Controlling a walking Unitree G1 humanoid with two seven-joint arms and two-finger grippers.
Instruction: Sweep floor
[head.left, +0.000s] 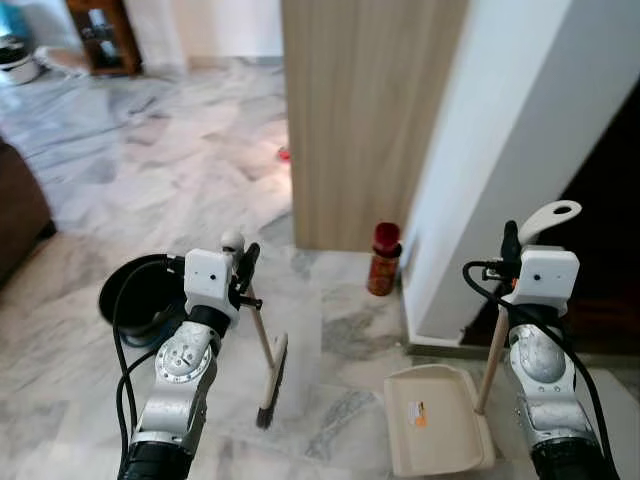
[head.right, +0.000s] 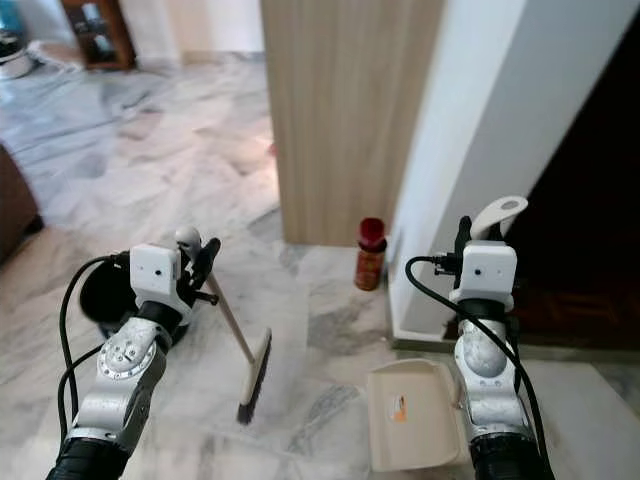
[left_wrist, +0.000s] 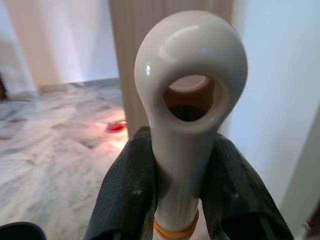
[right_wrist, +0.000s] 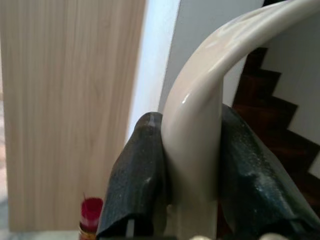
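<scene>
At the far left a dark brown sofa edge (head.left: 18, 210) borders the marble floor (head.left: 150, 150), and farther back stand a small wooden cabinet (head.left: 103, 35) and a white round appliance (head.left: 14, 58). Just beside the robot's left arm a black round bowl-like object (head.left: 135, 292) rests on the floor. The left end effector (head.left: 241, 262) is clamped on the cream handle of the broom (head.left: 270, 372); in the left wrist view both black fingers (left_wrist: 122, 195) press the handle below its ringed tip, where an orange band wraps the shaft. The broom leans down to the right, its dark bristles touching the floor between the two arms. Beyond it rises a light wood panel (head.left: 360, 110), with a small red object (head.left: 284, 154) on the floor at its left side. A bottle with a red cap (head.left: 384, 258) stands at the foot of the panel, against the white wall (head.left: 500, 140); its label is too small to read. The cream dustpan (head.left: 435, 420) lies flat on the floor near the wall, bearing a small orange and white sticker whose writing cannot be read. The right end effector (head.left: 511, 243) is closed around the dustpan's upright handle, fingers (right_wrist: 140, 175) either side of its curved top. Dark stair steps (right_wrist: 272, 125) show behind the wall
</scene>
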